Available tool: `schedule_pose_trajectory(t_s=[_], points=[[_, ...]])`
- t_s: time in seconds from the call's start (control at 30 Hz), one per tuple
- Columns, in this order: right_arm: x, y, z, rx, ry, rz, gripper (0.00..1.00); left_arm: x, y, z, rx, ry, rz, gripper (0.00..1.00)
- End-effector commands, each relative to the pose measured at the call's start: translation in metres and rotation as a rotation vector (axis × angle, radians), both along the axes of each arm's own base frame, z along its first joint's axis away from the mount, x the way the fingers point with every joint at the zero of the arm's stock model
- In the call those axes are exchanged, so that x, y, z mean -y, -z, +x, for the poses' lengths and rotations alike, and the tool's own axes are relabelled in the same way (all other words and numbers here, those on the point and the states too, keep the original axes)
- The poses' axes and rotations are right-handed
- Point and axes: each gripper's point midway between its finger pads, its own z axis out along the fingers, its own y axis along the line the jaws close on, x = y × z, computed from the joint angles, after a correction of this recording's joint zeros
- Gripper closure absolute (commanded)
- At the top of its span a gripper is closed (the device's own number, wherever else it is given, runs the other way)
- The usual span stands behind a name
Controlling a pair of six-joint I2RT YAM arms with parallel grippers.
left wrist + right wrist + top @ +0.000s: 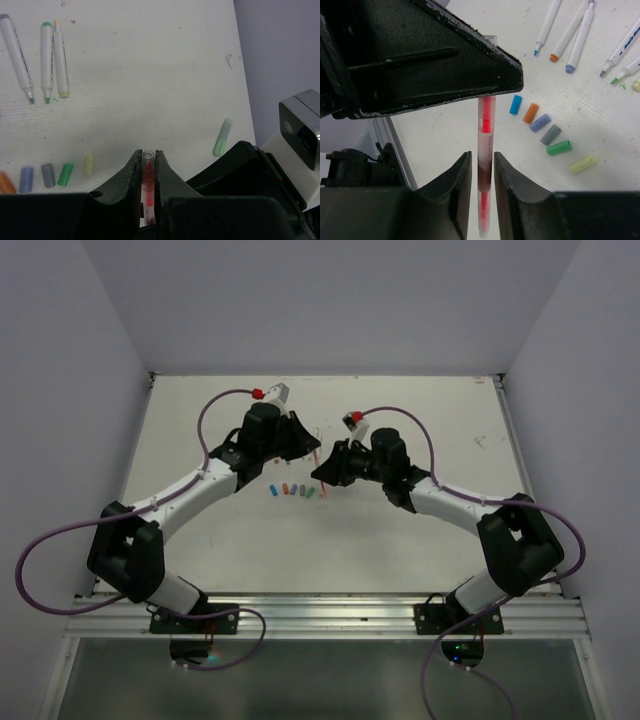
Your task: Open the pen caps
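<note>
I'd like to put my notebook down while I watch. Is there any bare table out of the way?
The widest bare stretch of table lies between the row of caps and the front rail. The far right corner is also free. The centre is crowded: left gripper clamps the red pen and right gripper is closing on it.

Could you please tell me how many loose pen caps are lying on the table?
7. Six lie in a row: blue, orange, purple, grey, green, yellowish. A mint green one lies apart. Others may be hidden from view.
</note>
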Motion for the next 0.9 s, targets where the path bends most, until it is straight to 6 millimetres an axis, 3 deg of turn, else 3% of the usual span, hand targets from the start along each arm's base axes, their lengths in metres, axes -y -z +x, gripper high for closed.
schedule_pose_trajectory(t_s=[0.0,0.1,0.17,0.4,0.63,0.87], points=[[-0.012,-0.030,0.003,0.067,-0.035,0.055,0.76,0.005,-0.046,0.007,0.129,0.000,-0.071,1.00],[-0.011,-0.027,0.002,0.060,-0.038,0.046,0.94,0.005,-0.048,0.007,0.143,0.001,-0.077,1.00],[-0.010,-0.026,0.001,0.060,-0.041,0.039,1.00,0.005,-0.055,0.007,0.167,0.003,-0.094,1.00],[-0.001,-0.010,-0.010,0.039,-0.051,-0.012,1.00,-0.008,-0.102,0.024,0.295,-0.090,-0.116,1.00],[0.005,0.013,-0.032,0.000,-0.100,-0.050,1.00,-0.043,-0.172,0.054,0.450,-0.275,-0.176,1.00],[0.011,0.035,-0.052,-0.037,-0.141,-0.086,1.00,-0.070,-0.236,0.066,0.579,-0.395,-0.263,1.00]])
